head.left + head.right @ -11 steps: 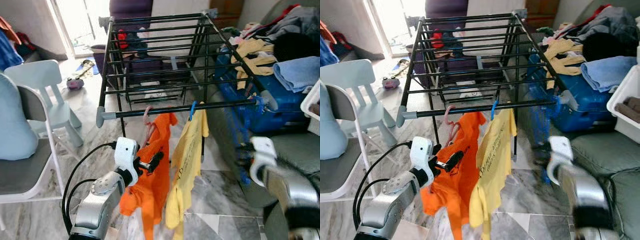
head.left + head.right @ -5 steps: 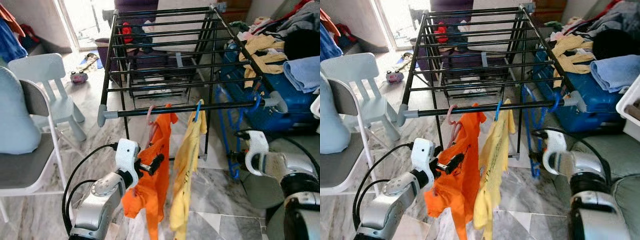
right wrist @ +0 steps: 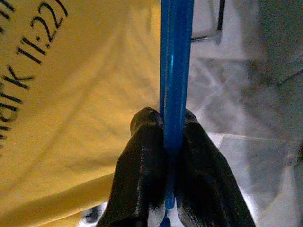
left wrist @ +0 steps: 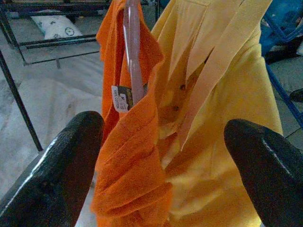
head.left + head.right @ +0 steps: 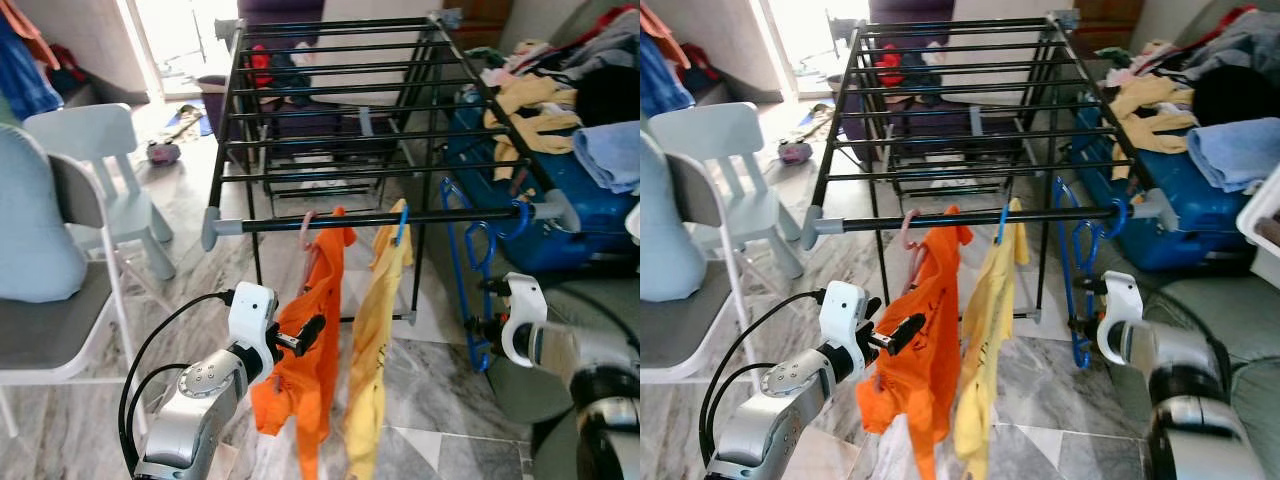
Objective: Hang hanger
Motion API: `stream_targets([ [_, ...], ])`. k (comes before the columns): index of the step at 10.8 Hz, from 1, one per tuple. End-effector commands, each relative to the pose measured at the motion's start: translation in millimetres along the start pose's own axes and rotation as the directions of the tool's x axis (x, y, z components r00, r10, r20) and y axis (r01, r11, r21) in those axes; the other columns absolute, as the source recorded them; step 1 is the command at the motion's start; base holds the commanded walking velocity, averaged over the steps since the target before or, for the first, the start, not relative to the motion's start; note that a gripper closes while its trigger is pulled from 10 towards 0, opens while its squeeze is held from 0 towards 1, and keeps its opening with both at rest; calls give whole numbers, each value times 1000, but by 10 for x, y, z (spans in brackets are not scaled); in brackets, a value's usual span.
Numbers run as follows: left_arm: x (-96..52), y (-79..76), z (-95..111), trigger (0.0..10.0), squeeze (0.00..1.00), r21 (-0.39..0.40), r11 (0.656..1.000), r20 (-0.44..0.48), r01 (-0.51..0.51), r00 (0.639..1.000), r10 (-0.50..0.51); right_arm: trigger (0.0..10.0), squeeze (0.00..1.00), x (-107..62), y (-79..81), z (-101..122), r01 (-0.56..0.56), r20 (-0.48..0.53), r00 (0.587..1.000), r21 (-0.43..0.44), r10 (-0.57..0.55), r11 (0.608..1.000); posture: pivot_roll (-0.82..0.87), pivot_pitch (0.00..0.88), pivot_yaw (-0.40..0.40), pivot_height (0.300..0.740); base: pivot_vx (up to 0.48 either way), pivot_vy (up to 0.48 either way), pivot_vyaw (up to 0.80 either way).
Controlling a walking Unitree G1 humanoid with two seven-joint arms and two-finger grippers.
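While my right gripper (image 3: 165, 156) pinches the blue hanger (image 5: 478, 290), its hook already sits over the rack's front bar (image 5: 440, 216); next, I judge, comes letting go. My left gripper (image 4: 165, 156) gapes wide, just beside the orange shirt (image 5: 305, 370).

Counts: one black drying rack (image 5: 340, 110). Two shirts hung on its front rail: one orange shirt (image 5: 305, 370), one yellow shirt (image 5: 372, 360). Three hangers: one pink hanger (image 5: 304, 232) in the orange shirt, one blue hanger hook (image 5: 399, 222) on the yellow shirt, one bare blue hanger (image 5: 472, 290) at the rail's right end. Two chairs: one pale blue chair (image 5: 100, 170), one grey-seated chair (image 5: 40, 330). One blue suitcase (image 5: 560, 235). Two end effectors: left end effector (image 5: 310, 333), right end effector (image 3: 165, 189).
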State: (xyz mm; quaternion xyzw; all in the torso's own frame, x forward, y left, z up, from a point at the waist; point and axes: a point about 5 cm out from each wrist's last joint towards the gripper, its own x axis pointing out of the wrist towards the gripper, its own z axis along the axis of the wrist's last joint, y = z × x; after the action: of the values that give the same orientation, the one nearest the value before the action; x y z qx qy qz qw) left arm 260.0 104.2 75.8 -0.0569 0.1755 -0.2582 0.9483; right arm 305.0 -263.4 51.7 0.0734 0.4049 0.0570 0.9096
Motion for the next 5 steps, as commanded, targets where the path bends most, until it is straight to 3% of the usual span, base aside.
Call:
stream_targets([
  [1,20,12,54,10000,0,25,999,8,-25,1000,25,10000,1000,19,-20,-166,29,-30,999,-82,-32,996,-147,0,27,740,0,0,0],
  [2,18,40,65,10000,0,10,999,21,-51,998,51,10000,1000,2,-21,-143,61,-3,998,-149,-62,987,-151,0,28,740,0,0,0],
  [3,-1,70,59,10000,0,6,997,29,-72,997,72,10000,1000,-61,25,-79,117,110,989,-196,-97,974,-159,0,31,740,0,0,0],
  [5,-12,81,38,10000,0,4,997,27,-80,996,80,10000,1000,-148,118,-118,155,196,974,-218,-112,964,-170,0,34,740,0,0,0],
])
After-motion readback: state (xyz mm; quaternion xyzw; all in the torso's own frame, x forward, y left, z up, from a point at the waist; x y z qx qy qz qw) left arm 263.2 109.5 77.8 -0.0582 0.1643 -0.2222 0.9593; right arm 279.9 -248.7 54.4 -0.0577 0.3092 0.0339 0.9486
